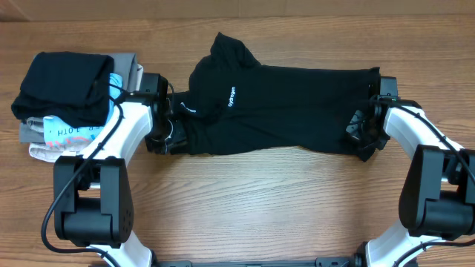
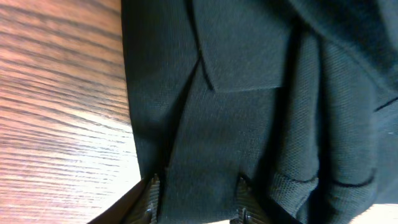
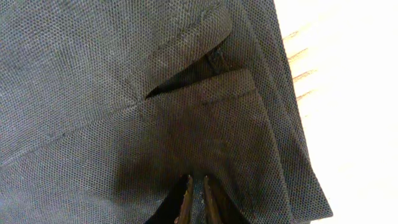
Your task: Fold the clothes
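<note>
- The T-shirt (image 1: 282,104) lies on the table (image 1: 260,200), folded to a long band from left to right, with one part sticking out at the far side.
- Its small white lettering (image 1: 231,97) faces up, near the left end.
- The left hand (image 2: 196,199) is at the left end of the band; its fingers are spread, with black cloth lying between the tips.
- The right hand (image 3: 198,196) is at the right end; its fingers are pressed almost together and rest over the T-shirt.
- A pile (image 1: 67,96) of folded garments sits at the left edge, just beside the left arm.
</note>
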Controlling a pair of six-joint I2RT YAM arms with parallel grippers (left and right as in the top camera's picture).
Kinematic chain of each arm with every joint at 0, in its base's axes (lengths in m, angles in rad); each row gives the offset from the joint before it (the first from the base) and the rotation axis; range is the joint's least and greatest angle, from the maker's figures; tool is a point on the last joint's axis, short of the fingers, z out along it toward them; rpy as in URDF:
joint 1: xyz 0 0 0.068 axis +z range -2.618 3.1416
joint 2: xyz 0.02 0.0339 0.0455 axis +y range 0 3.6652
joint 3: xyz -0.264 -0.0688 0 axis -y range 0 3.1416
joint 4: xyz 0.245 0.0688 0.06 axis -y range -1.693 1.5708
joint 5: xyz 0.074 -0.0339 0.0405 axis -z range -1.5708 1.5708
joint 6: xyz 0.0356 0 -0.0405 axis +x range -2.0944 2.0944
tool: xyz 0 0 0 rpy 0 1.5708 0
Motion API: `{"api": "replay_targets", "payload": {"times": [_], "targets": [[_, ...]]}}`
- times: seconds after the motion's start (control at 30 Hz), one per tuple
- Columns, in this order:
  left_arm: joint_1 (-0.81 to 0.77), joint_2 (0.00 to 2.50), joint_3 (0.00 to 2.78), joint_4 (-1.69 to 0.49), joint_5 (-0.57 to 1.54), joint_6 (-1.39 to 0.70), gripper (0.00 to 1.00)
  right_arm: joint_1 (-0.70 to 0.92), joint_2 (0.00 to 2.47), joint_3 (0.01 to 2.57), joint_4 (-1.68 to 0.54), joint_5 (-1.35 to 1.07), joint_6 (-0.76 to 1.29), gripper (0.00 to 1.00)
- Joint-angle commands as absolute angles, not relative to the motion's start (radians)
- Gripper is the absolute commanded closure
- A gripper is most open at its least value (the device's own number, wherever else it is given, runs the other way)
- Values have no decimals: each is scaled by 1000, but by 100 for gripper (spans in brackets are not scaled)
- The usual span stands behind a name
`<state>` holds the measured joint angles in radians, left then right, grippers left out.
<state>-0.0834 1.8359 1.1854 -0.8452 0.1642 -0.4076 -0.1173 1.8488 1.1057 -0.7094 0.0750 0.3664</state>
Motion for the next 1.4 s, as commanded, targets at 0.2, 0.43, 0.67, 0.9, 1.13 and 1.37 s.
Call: {"api": "replay_targets", "payload": {"times": [0.2, 0.43, 0.67, 0.9, 1.13, 1.37], "targets": [[-78, 1848, 1148, -830, 170, -369, 96, -120, 1845, 1101, -708, 73, 374, 88], [-60, 1848, 1148, -838, 16, -351, 96, -120, 1845, 1101, -708, 73, 374, 92], [-25, 1848, 1148, -832, -88, -317, 96, -120, 1845, 1101, -708, 73, 374, 92], [31, 1848, 1148, -780, -89, -290, 96, -120, 1845, 1100, -707, 75, 374, 92], [33, 1848, 1148, -752, -72, -291, 96, -120, 1840, 1127, -743, 78, 369, 96], [32, 1848, 1148, -762, -58, -292, 96, -189, 1814, 1272, -987, -6, 367, 86]]}}
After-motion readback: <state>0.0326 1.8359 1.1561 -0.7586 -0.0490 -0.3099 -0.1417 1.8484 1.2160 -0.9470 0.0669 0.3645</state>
